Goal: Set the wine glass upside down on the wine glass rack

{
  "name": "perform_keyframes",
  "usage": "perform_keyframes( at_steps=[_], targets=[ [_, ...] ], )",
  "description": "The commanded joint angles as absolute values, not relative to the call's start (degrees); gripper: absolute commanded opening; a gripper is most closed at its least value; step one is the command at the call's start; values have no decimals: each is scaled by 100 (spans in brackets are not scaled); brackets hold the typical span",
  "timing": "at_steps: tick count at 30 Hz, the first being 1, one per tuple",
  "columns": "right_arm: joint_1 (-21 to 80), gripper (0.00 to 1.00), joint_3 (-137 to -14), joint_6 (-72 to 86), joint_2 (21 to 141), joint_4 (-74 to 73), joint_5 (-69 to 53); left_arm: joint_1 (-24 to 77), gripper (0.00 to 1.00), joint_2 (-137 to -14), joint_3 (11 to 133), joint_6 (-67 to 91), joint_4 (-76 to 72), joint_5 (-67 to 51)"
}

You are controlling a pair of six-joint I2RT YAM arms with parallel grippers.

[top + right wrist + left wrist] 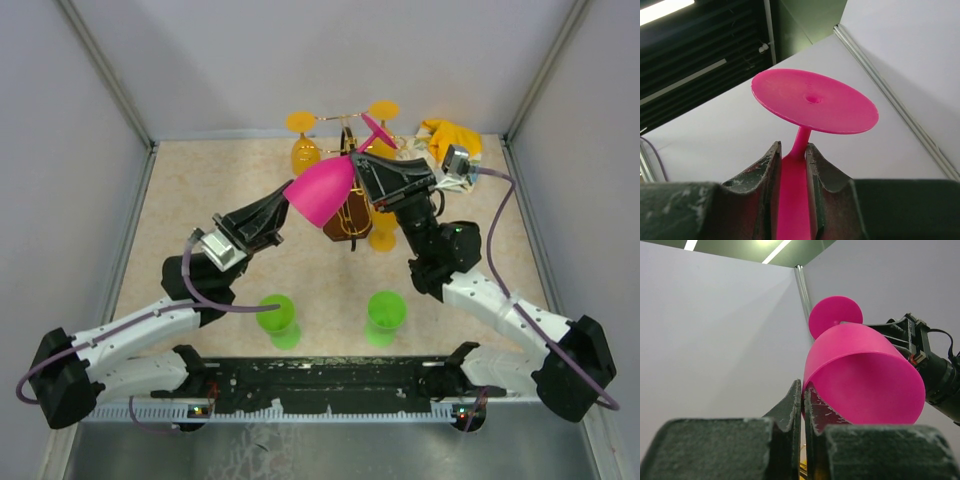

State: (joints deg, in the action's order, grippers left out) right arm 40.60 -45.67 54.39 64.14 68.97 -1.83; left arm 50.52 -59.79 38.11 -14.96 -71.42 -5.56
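Observation:
The pink wine glass (322, 190) is held in the air, tilted, with its foot (378, 128) up and to the right, just in front of the gold wire wine glass rack (347, 232) on its dark base. My left gripper (283, 210) is shut on the bowl's rim, one finger inside and one outside, as the left wrist view shows (803, 385). My right gripper (364, 166) is shut on the glass where the stem (801, 137) meets the bowl, below the round foot (815, 102). The glass hides much of the rack.
Orange glasses hang on the rack at the back left (303, 150) and back right (383, 112), and another (383, 235) is on its near right. Two green glasses (277, 315) (385, 312) stand near the front. A yellow bundle (452, 135) lies at the back right.

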Motion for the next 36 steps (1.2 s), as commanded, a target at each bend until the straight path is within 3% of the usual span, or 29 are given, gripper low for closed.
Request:
perform_keyframes(
  at_steps=[1,7,12,17,19,23,29,36],
  targets=[
    [4034,6,-4925,5134,6375,6945,-370,5089,10,-6034,3831,-1374,-7087,-675],
    [4034,0,-5269,3750,6037,5549,-182,5089,55,-5794,3682,-1397,-6425,-711],
    [4026,0,-5770,2197,5758,4161,475,5093,69,-5473,3626,-1398,-5608,-467],
    [3987,0,-6323,589,5731,3063,1343,5089,73,-5347,3838,-1403,-4712,-264],
    [3739,0,-6633,-36,5848,2670,1398,5081,74,-5455,4262,-1124,-4141,494],
    [2318,0,-7089,150,6116,2183,567,4906,74,-5965,5274,-1201,-3152,933],
    [563,0,-7176,331,6408,2049,-343,3879,74,-6618,6354,-598,-2570,297],
    [-734,0,-5974,597,6577,3111,-1516,3312,74,-6973,6419,-167,-2513,202]
  ],
)
